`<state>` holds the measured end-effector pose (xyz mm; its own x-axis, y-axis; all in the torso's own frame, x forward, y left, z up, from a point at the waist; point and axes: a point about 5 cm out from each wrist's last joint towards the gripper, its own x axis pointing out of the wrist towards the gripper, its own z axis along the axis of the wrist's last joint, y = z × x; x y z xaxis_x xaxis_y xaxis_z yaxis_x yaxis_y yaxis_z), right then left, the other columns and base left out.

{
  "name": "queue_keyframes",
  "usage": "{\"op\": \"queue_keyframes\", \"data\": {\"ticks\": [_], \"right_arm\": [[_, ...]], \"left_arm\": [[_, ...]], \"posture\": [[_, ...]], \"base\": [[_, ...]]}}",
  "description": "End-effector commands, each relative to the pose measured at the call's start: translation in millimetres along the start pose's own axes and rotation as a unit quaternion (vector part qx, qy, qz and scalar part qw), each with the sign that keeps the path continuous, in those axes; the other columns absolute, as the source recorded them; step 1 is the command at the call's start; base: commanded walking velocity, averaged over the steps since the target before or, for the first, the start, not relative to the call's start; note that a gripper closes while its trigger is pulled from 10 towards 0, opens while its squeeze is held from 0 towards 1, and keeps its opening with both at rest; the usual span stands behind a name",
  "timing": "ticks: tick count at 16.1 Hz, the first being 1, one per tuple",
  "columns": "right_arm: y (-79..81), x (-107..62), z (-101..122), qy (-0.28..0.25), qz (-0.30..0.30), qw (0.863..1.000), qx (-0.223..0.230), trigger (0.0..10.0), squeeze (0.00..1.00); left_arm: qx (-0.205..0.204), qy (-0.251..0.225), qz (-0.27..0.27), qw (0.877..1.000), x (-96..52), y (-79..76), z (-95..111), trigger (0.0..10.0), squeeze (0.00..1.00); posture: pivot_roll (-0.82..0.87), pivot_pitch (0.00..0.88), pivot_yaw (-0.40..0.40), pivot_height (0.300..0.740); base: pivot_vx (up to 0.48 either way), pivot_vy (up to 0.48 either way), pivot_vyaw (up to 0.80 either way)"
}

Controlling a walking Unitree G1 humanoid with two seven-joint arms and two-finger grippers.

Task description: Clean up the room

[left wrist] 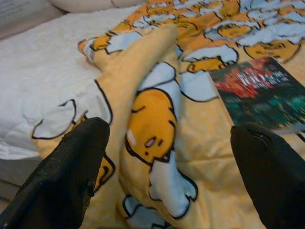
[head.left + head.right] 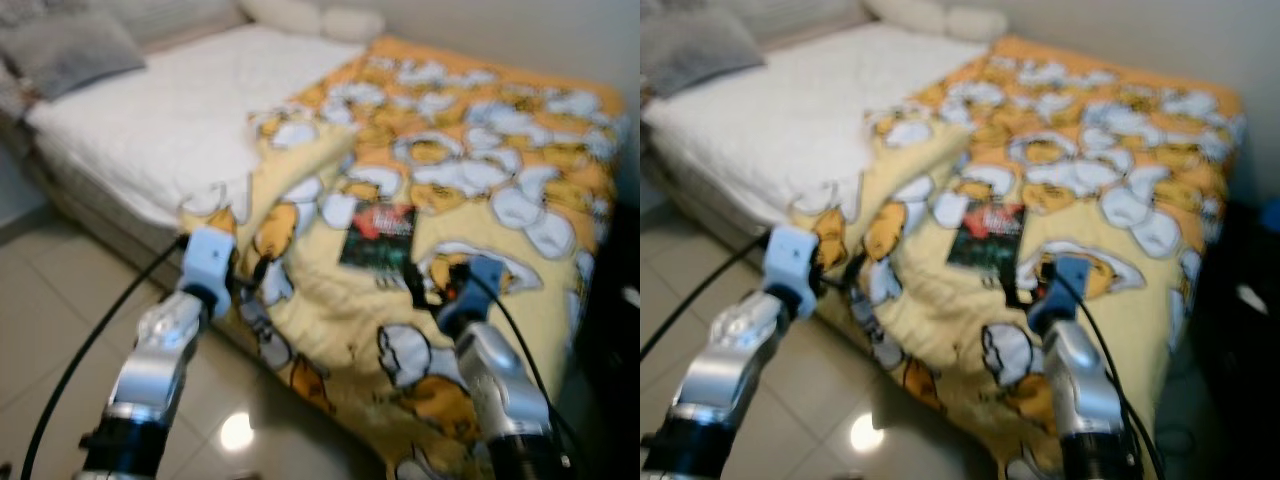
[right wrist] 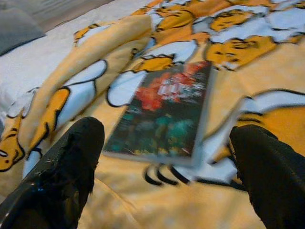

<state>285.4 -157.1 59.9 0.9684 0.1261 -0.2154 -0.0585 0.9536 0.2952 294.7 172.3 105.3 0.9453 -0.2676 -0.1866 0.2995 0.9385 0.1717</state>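
1. Right wrist view: book [image 3: 164, 112] lies flat, cover up, on the yellow cartoon blanket [image 3: 267, 71], straight ahead between the two black fingers [image 3: 62, 176] of the right pincer [image 3: 167, 181], near but not touching. Fingers spread wide, holding nothing.
2. Head view: same book [image 2: 377, 235] sits mid-bed on the blanket, just ahead of the right pincer [image 2: 440, 285].
3. Left pincer [image 2: 245, 270] is at the bed's near edge by the bunched blanket fold [image 1: 147, 95], also spread open and empty; the book is off to its right side, well apart.
4. Likely step: reach with the right arm and pick up the book.
5. To do it well: come in low along the blanket and get one finger under the near edge of the book, other finger on the cover.
6. Blanket is soft, so the book may sink or slide away when pushed; close slowly and avoid pinching fabric along with it.
7. White sheet [image 2: 170, 120] and pillows [image 2: 310, 15] at the far end of the bed; tiled floor [image 2: 60, 290] below. Head views are blurry.
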Motion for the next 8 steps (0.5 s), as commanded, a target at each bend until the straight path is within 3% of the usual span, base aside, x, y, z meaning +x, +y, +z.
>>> {"op": "queue_keyframes", "data": {"ticks": [1,4,7,8], "right_arm": [[9.0,3.6,4.2,-0.008,0.014,1.0,-0.001,10.0,0.0],[10.2,3.6,3.8,-0.006,0.023,0.999,-0.022,10.0,0.0],[10.4,3.3,2.4,-0.002,0.024,0.999,-0.02,10.0,0.0],[12.9,2.5,0.6,0.003,0.036,0.999,-0.012,10.0,0.0]], "left_arm": [[0.005,0.002,0.006,1.0,-1.1,5.6,0.7,10.0,0.96],[0.006,0.003,0.006,1.0,-1.1,6.2,0.5,10.0,0.96],[0.007,0.003,0.004,1.0,-1.1,6.2,0.4,10.0,0.96],[0.007,0.004,0.003,1.0,-1.3,5.9,0.0,10.0,0.96]], "posture": [[0.05,0.0,-0.012,0.74],[0.06,0.0,-0.012,0.74],[0.06,0.0,-0.012,0.74],[0.05,0.0,-0.012,0.74]], "base": [[0.356,0.0,0.0],[0.355,0.0,0.0],[0.358,0.0,0.8],[0.356,0.0,0.0]]}}
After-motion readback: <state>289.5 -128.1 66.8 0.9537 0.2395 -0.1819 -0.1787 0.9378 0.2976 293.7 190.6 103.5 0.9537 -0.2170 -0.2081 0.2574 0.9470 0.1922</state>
